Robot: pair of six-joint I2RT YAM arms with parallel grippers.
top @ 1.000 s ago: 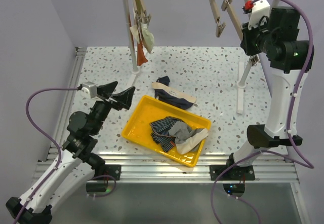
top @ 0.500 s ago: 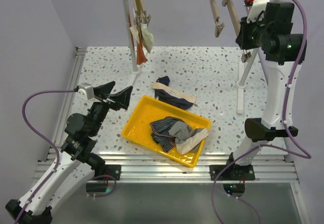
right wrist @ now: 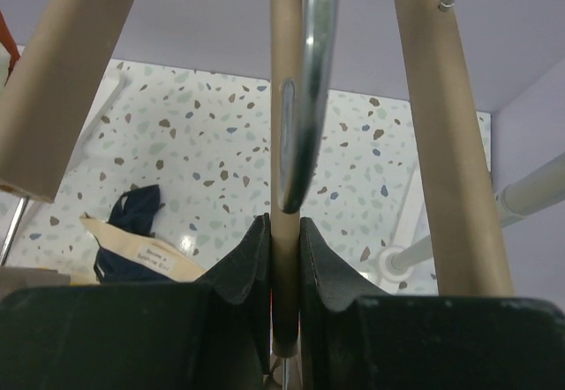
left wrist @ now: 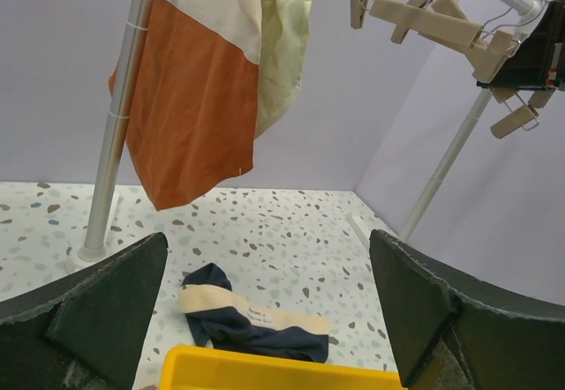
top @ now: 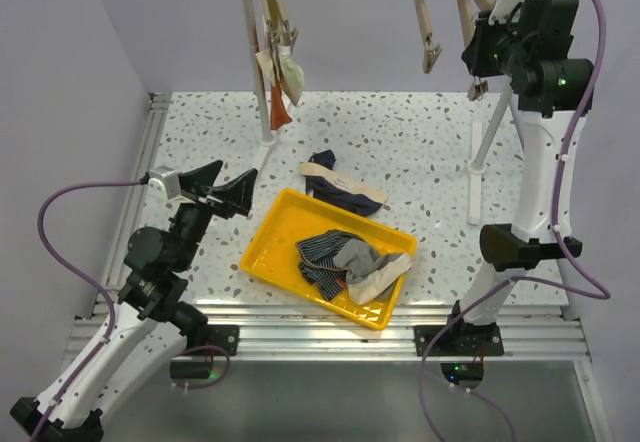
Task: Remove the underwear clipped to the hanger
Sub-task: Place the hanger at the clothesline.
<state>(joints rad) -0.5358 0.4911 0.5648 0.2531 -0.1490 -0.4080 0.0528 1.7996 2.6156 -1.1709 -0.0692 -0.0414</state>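
Right gripper (right wrist: pixel 284 258) pinches hanger (right wrist: pixel 284 143) (tightly).

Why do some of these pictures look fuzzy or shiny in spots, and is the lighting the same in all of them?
Top view: even, soft light, faint shadows, sharp all over. Left wrist view: the left gripper fingers are dark and blurred at the bottom corners, while the orange underwear is sharp. Right wrist view: the wooden hanger bars loom large and soft, the metal hook carries a bright glare streak, and the table behind is crisp.

Top external: high, behind the bases, facing 12 o'clock. Left wrist: low, looking toward 1 o'clock. Right wrist: close among hangers, downward. All share the navy brief (top: pixel 340 188) (left wrist: pixel 252 322) (right wrist: pixel 134 238).
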